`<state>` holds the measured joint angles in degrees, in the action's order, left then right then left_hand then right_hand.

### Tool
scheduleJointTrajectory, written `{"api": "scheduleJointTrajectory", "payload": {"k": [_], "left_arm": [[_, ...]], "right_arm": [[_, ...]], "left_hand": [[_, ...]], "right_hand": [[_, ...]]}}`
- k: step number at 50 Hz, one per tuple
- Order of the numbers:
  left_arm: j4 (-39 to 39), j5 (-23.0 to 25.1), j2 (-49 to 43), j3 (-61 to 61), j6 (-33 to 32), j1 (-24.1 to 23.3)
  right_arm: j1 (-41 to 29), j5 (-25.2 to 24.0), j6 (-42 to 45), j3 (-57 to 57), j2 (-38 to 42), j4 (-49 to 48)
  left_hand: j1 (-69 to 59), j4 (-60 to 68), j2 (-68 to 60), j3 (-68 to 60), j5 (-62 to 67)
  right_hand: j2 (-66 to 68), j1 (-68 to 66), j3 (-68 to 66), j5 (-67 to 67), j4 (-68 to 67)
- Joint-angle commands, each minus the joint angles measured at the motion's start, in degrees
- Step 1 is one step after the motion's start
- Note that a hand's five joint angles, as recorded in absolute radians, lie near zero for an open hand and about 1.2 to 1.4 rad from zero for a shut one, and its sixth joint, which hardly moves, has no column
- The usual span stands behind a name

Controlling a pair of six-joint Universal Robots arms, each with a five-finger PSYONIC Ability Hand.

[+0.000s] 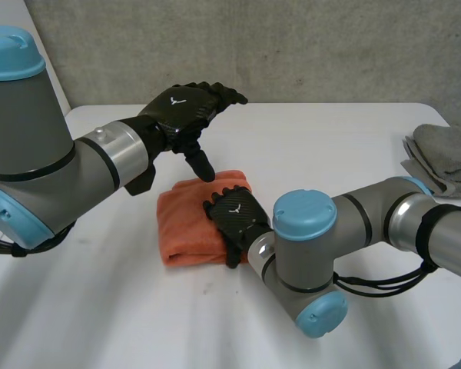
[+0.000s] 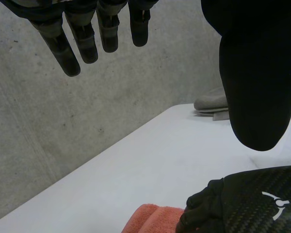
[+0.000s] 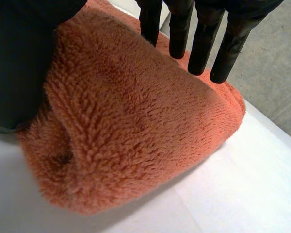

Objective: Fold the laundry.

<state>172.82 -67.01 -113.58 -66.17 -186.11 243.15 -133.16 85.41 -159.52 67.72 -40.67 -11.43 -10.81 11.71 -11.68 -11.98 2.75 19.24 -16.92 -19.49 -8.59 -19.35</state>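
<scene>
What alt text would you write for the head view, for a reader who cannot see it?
A folded orange towel lies on the white table with the right hand flat on it. The left hand hangs open over its far edge. A folded grey cloth sits at the table's right edge.

White table before a grey concrete wall

The table (image 1: 330,146) has a plain, smooth, matte white top that fills most of the head view and runs back to a straight far edge. Right behind that edge stands the wall (image 1: 292,46), rough grey concrete, mottled and flecked with small dark pits. In the left wrist view the same table (image 2: 136,165) meets the same wall (image 2: 63,121) along a slanting line. In the right wrist view the bare white table (image 3: 233,194) ends at an edge with grey concrete (image 3: 276,58) beyond it.
</scene>
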Motion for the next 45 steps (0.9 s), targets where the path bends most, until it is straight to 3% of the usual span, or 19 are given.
{"api": "scheduleJointTrajectory", "payload": {"k": [1,24,45], "left_arm": [[0.1,0.1,0.1,-0.4,0.0,0.0],[0.1,-0.1,0.7,-1.0,0.1,0.2],[0.3,-0.2,0.8,-1.8,0.1,0.3]], "right_arm": [[0.0,-0.2,0.7,-0.8,0.9,-2.2],[1.6,-0.6,1.8,-3.5,1.6,-2.0],[20.8,-8.3,8.3,14.0,-12.1,-1.8]], "left_hand": [[-0.7,-0.1,0.1,0.4,-1.2],[-0.9,0.0,0.0,0.3,-1.0],[-1.1,0.2,-0.2,0.1,-0.9]], "right_hand": [[7.7,-10.0,-7.4,-8.3,-7.5],[59.8,-62.1,-59.5,-60.4,-59.7],[60.8,-63.1,-60.5,-61.4,-60.6]]}}
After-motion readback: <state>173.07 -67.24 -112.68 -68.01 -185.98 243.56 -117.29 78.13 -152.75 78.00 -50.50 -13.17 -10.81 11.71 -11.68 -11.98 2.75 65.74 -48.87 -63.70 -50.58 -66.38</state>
